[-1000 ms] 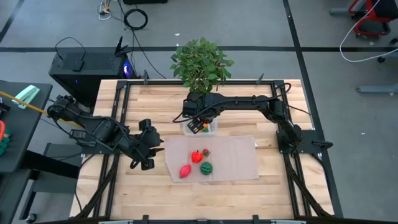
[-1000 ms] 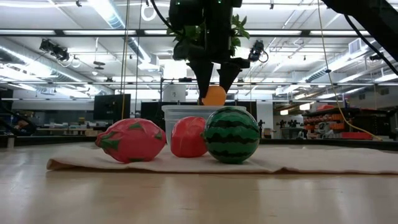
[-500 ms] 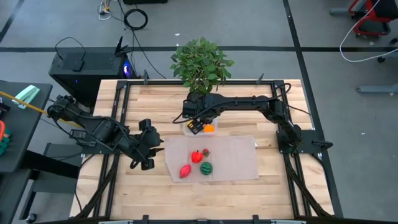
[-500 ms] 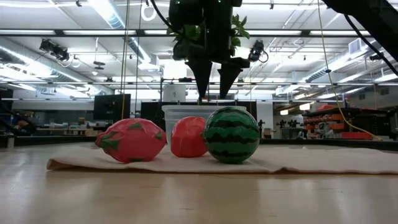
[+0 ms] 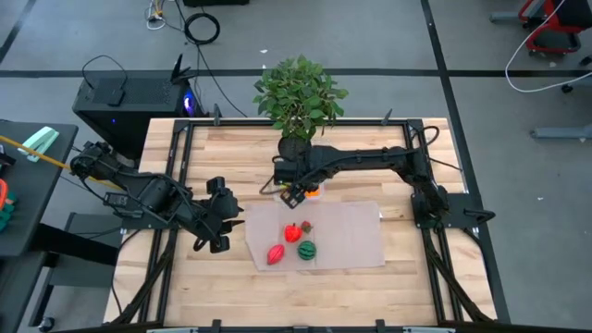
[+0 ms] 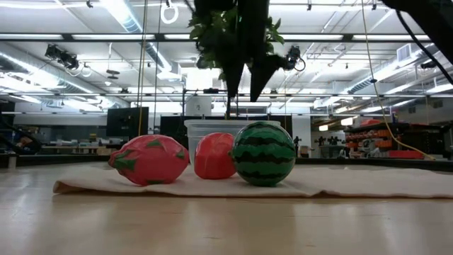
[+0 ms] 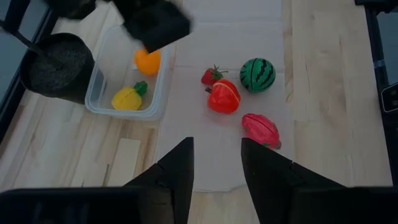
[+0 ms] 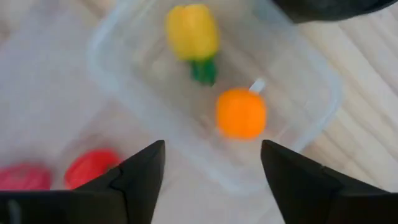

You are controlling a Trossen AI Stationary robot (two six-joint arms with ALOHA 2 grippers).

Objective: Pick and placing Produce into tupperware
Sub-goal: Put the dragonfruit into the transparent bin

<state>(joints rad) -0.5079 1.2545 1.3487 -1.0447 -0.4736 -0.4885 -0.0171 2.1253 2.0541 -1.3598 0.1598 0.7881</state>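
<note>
Left wrist view shows the tupperware (image 7: 127, 74), a clear rounded rectangle in the frame's upper left, holding two pieces of produce: an orange fruit (image 7: 147, 61) and a yellow pepper (image 7: 127, 98) with a green stem. Four more pieces lie on the translucent mat (image 7: 217, 143) to its right: a strawberry (image 7: 212, 76), a red tomato (image 7: 224, 96), a striped watermelon (image 7: 257, 74) and a pink dragon fruit (image 7: 262, 129). A dark plant pot (image 7: 57, 67) touches the container's left side. The right pincer (image 5: 294, 192) hangs released above the container. The left pincer (image 5: 220, 218) waits, fingers parted, at the high view's centre left over the bench (image 5: 421, 268).
</note>
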